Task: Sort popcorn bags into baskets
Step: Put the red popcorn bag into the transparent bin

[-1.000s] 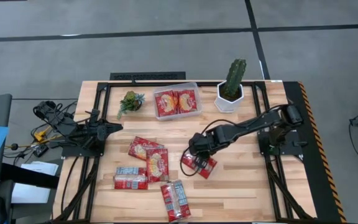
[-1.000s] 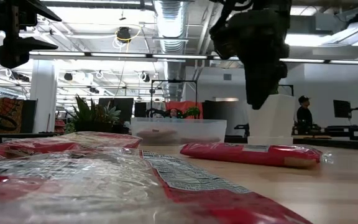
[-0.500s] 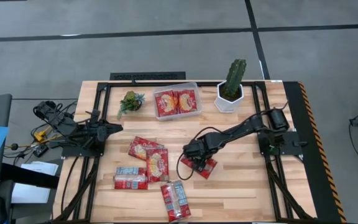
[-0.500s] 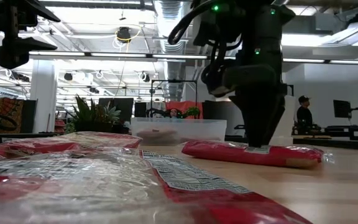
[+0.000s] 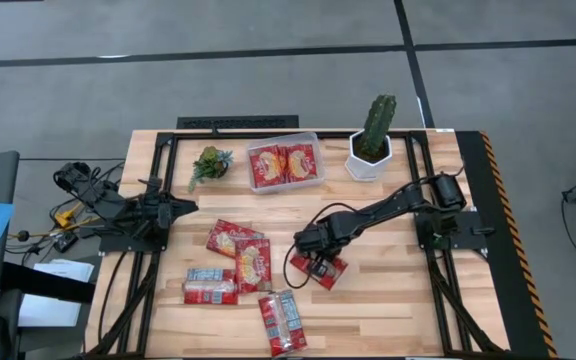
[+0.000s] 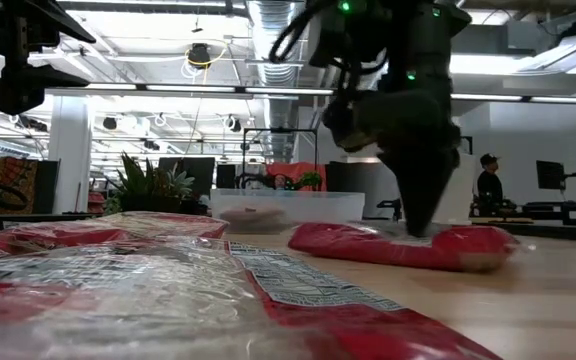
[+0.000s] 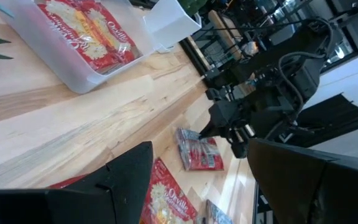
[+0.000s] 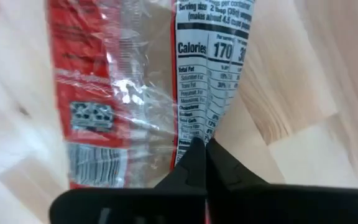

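Observation:
My right gripper [image 5: 315, 262] stands over a red popcorn bag [image 5: 325, 268] near the table's middle and is shut on its wrapper. This bag [image 8: 135, 93] lies printed-back up, showing a barcode and a nutrition panel. Several more popcorn bags lie flat on the table to its left and nearer: [image 5: 232, 238], [image 5: 253, 265], [image 5: 210, 287], [image 5: 282, 321]. The clear basket [image 5: 251, 150] at the far middle holds two bags [image 5: 284, 165]. My left gripper [image 5: 183, 205] hangs open over the table's left side, away from every bag. My right gripper pinches a raised fold of the bag's wrapper at the nutrition panel [image 8: 205, 127], at the bag's edge, between its two fingertips [image 8: 191, 163]. The fingers come from above, pointing down [image 6: 418, 215]. The bag [image 6: 398, 247] lies on the table, its film drawn up into a crease at the pinch.
A white pot with a cactus [image 5: 370, 150] stands right of the basket, and a small green plant [image 5: 209, 162] stands left of it. Bare wood lies right of the held bag and along the near right of the table [image 5: 398, 300].
My right gripper has come down and a little toward the table's left and near edge onto the bag, then shut on its wrapper. The film has bunched up at the pinch, while the bag stays on the table.

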You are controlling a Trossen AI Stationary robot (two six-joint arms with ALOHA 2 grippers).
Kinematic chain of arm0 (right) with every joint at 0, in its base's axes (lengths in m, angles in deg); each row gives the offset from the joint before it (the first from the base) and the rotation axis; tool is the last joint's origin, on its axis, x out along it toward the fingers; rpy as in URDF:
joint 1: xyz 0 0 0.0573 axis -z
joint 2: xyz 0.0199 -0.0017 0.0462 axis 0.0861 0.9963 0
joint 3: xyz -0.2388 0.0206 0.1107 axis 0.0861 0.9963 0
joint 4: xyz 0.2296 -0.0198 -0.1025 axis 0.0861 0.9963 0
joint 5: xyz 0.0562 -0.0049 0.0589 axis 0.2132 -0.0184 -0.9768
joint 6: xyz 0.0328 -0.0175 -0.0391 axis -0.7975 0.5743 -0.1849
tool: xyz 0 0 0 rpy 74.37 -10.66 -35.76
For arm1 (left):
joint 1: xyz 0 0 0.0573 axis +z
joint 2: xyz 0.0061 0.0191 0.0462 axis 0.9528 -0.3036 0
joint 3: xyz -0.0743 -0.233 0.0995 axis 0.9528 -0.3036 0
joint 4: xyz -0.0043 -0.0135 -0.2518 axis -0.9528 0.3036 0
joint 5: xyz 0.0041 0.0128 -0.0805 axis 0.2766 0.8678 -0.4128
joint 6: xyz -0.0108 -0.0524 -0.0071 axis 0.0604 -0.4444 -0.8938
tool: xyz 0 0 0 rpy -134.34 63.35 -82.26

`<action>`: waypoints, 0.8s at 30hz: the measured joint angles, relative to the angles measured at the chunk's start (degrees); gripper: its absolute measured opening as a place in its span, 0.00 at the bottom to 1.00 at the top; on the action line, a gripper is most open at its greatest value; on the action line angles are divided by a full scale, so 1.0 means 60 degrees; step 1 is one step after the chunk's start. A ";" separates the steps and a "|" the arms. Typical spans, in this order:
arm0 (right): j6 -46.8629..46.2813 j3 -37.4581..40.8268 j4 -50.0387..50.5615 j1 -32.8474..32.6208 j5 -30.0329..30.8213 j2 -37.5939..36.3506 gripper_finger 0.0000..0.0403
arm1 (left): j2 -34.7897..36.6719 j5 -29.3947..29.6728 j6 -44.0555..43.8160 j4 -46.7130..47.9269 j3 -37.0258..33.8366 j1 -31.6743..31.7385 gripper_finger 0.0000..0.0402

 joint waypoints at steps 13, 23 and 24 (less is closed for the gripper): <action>0.0835 -0.1337 0.0176 0.2412 0.0647 -0.2181 0.01 | -0.0001 0.0013 0.0004 0.0042 0.0002 -0.0003 0.62; 0.1743 -0.2699 -0.0270 0.5600 0.1180 -0.1452 0.00 | -0.0003 0.0033 -0.0007 0.0044 0.0002 -0.0003 0.62; 0.1738 -0.2699 -0.0345 0.5803 0.1158 -0.1307 0.00 | 0.0001 0.0033 -0.0007 0.0044 0.0001 -0.0003 0.62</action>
